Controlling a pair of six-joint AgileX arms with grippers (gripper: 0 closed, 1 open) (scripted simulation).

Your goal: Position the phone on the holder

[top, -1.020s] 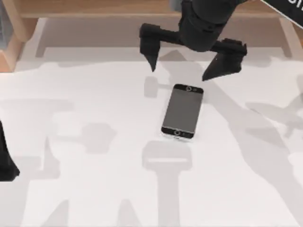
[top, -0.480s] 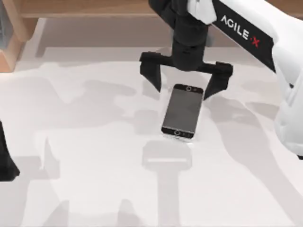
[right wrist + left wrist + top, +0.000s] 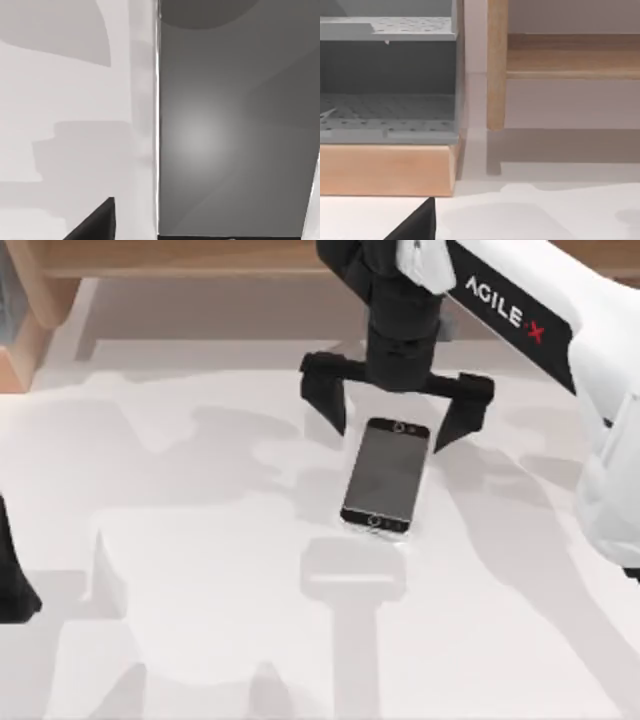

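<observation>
The phone [image 3: 386,477] lies flat at the desk [image 3: 200,570] centre, its 12 o'clock end between the right gripper [image 3: 390,425]'s wide-apart jaws; stiff, thin, slick and fragile, it wants pinching across its long silver edges.

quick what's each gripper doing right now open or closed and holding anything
Right gripper: open, holding nothing, fingers straddling the far end of the phone.
Left gripper: at the table's left edge, cannot be told.

Bright, soft overlapping shadows, slight blur
</observation>
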